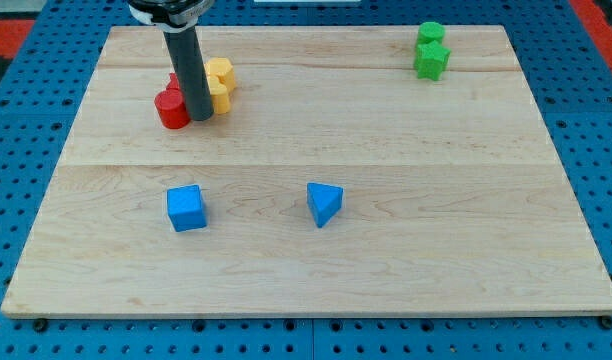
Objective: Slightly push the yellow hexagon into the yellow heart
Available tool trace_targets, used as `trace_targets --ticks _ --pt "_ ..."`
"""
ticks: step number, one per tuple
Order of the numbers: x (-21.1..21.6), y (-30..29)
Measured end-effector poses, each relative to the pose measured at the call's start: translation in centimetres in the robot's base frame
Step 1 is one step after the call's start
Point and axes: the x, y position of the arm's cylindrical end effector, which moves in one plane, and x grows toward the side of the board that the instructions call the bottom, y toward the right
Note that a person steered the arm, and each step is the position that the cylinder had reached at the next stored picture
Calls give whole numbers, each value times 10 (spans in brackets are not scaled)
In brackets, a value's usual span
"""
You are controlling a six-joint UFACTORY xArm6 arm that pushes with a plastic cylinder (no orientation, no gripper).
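Note:
My dark rod comes down from the view's top left, and my tip [200, 117] rests on the board in the middle of a tight cluster. A yellow hexagon [220, 71] sits just right of the rod, at the cluster's top. A yellow heart [218, 97] lies directly below it, touching it, right of my tip. A red cylinder [170, 108] sits just left of my tip, and a second red block [174, 81] peeks out behind the rod, its shape hidden.
A blue cube [187, 208] and a blue triangular block [324, 204] lie in the lower middle of the wooden board [386, 260]. Two green blocks [431, 33] [432, 61] stand touching at the view's top right. Blue pegboard surrounds the board.

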Motion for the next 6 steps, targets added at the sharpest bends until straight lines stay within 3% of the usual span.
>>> trace_targets --ticks 1,3,4,5,6 --pt "-25 18" --pt "-52 112" --pt "-78 123" --pt "-135 93" --pt "-168 13"
